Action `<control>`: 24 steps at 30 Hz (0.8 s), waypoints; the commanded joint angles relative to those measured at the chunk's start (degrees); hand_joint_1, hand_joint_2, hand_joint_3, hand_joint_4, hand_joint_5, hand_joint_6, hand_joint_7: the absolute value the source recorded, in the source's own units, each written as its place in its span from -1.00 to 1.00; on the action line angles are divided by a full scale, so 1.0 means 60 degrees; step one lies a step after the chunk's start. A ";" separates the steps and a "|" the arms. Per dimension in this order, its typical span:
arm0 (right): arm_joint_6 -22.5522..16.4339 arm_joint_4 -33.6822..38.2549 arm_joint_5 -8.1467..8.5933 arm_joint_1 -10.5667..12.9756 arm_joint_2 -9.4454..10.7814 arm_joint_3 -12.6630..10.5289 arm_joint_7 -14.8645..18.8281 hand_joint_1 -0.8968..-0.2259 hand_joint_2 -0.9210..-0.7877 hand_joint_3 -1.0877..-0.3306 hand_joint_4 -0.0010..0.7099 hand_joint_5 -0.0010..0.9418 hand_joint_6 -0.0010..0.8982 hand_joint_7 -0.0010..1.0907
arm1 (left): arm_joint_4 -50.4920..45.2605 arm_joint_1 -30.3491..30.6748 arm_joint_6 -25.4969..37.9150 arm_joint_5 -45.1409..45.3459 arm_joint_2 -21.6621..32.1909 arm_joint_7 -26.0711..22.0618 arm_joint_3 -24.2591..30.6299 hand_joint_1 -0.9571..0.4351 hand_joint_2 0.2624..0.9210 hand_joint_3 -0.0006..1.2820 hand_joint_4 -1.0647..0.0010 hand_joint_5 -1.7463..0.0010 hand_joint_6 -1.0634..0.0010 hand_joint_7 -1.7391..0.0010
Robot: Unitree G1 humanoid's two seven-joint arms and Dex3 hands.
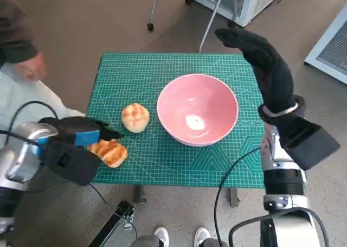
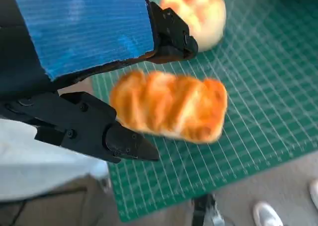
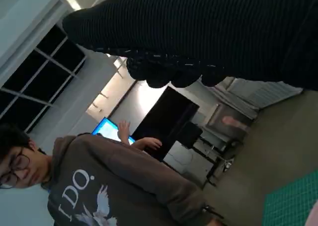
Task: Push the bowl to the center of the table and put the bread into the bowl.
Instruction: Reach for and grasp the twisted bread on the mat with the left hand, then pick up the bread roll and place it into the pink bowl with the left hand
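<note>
**Left robot hand closing in on bread beside the bowl**

One pink bowl [image 1: 198, 109] sits near the middle of the bench [image 1: 162, 68]. Two breads lie beside it: a round bun [image 1: 135, 117] and a braided loaf [image 1: 110, 152]. The left robot hand [image 1: 76, 140], fingers apart, brackets the loaf, presumably to grasp it. The right robot hand [image 1: 263, 62] is raised, empty, fingers extended.

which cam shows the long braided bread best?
Left wrist view: the braided bread fills the frame between the left hand's fingers, though slightly blurred. Head view shows it small, partly hidden behind that hand. Right wrist view shows none.
</note>
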 commanded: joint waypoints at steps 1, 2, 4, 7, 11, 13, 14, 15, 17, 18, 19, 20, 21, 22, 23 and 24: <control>0.0225 -0.0183 0.0017 0.0333 -0.0023 -0.0002 -0.0065 -0.07 -1.00 -0.30 -0.38 -0.98 -1.00 0.19 | 0.0472 -0.0122 0.0049 0.0113 -0.0351 -0.0003 -0.0256 0.25 0.68 -0.97 0.39 0.96 0.17 0.91; 0.0246 -0.0213 0.0018 0.0359 -0.0011 -0.0005 -0.0083 -0.07 -1.00 -0.30 -0.38 -0.98 -1.00 0.19 | 0.0573 -0.0117 0.0037 0.0206 -0.0429 0.0097 -0.0315 0.26 0.69 -0.97 0.37 0.95 0.16 0.91; 0.0289 -0.0287 0.0017 0.0408 0.0010 -0.0005 -0.0115 -0.08 -1.00 -0.30 -0.38 -0.98 -1.00 0.19 | 0.0768 -0.0120 -0.0035 0.0403 -0.0536 0.0319 -0.0427 0.27 0.77 -0.96 0.28 0.94 0.08 0.88; 0.0356 -0.0423 0.0002 0.0484 0.0031 0.0007 -0.0163 -0.08 -1.00 -0.29 -0.38 -0.98 -1.00 0.19 | 0.1058 -0.0156 -0.0195 0.0680 -0.0620 0.0681 -0.0574 0.27 0.91 -0.95 0.13 0.92 -0.09 0.83; 0.0421 -0.0588 -0.0030 0.0582 0.0053 0.0030 -0.0240 -0.09 -1.00 -0.29 -0.38 -0.98 -1.00 0.18 | 0.1570 -0.0290 -0.0597 0.0898 -0.0615 0.1272 -0.0616 0.18 0.98 -0.75 -0.02 0.27 -0.04 -0.08; 0.0453 -0.0652 -0.0035 0.0621 0.0049 0.0035 -0.0258 -0.09 -1.00 -0.29 -0.38 -0.98 -1.00 0.17 | 0.1778 -0.0370 -0.0851 0.0795 -0.0545 0.1444 -0.0537 0.28 0.99 -0.72 0.03 -0.18 -0.03 -0.22; 0.0456 -0.0663 -0.0041 0.0633 0.0043 0.0032 -0.0262 -0.09 -1.00 -0.29 -0.38 -0.98 -1.00 0.16 | 0.1774 -0.0434 -0.0953 0.0686 -0.0466 0.1446 -0.0450 0.31 0.99 -0.72 0.02 -0.36 -0.04 -0.24; 0.0460 -0.0678 -0.0042 0.0645 0.0036 0.0030 -0.0263 -0.09 -1.00 -0.29 -0.38 -0.98 -1.00 0.16 | 0.1769 -0.0481 -0.1028 0.0611 -0.0411 0.1448 -0.0392 0.33 1.00 -0.73 0.02 -0.48 -0.07 -0.23; 0.0460 -0.0705 -0.0048 0.0663 0.0019 0.0024 -0.0271 -0.09 -1.00 -0.29 -0.38 -0.98 -1.00 0.16 | 0.1681 -0.0601 -0.1095 0.0401 -0.0298 0.1360 -0.0224 0.35 1.00 -0.73 0.02 -0.60 -0.10 -0.22; 0.0447 -0.0699 -0.0053 0.0666 0.0009 0.0018 -0.0277 -0.09 -1.00 -0.29 -0.38 -0.98 -1.00 0.16 | 0.1630 -0.0676 -0.1121 0.0250 -0.0249 0.1296 -0.0117 0.36 1.00 -0.73 0.03 -0.64 -0.12 -0.21; 0.0438 -0.0697 -0.0054 0.0670 -0.0001 0.0014 -0.0279 -0.09 -1.00 -0.29 -0.38 -0.98 -1.00 0.16 | 0.1591 -0.0725 -0.1137 0.0145 -0.0219 0.1247 -0.0042 0.36 1.00 -0.73 0.03 -0.66 -0.12 -0.21; 0.0427 -0.0683 -0.0057 0.0667 -0.0013 0.0009 -0.0283 -0.09 -1.00 -0.28 -0.38 -0.98 -1.00 0.16 | 0.1545 -0.0801 -0.1166 -0.0028 -0.0186 0.1182 0.0077 0.37 1.00 -0.73 0.03 -0.68 -0.13 -0.21; 0.0420 -0.0675 -0.0055 0.0666 -0.0023 0.0004 -0.0282 -0.09 -1.00 -0.28 -0.38 -0.98 -1.00 0.15 | 0.1508 -0.0849 -0.1182 -0.0146 -0.0167 0.1133 0.0160 0.37 1.00 -0.73 0.03 -0.68 -0.13 -0.21; 0.0414 -0.0654 -0.0046 0.0656 -0.0032 -0.0005 -0.0278 -0.09 -1.00 -0.28 -0.38 -0.97 -1.00 0.15 | 0.1410 -0.0938 -0.1171 -0.0415 -0.0138 0.1018 0.0337 0.37 1.00 -0.74 0.03 -0.68 -0.13 -0.21; 0.0409 -0.0638 -0.0038 0.0648 -0.0040 -0.0013 -0.0274 -0.09 -1.00 -0.28 -0.37 -0.97 -1.00 0.15 | 0.1339 -0.0998 -0.1160 -0.0608 -0.0120 0.0932 0.0461 0.37 1.00 -0.75 -0.01 -0.64 -0.12 -0.25; 0.0405 -0.0605 -0.0021 0.0633 -0.0046 -0.0024 -0.0261 -0.10 -1.00 -0.28 -0.37 -0.97 -1.00 0.15 | 0.1222 -0.1073 -0.1127 -0.0871 -0.0102 0.0827 0.0634 0.37 1.00 -0.76 -0.03 -0.61 -0.12 -0.27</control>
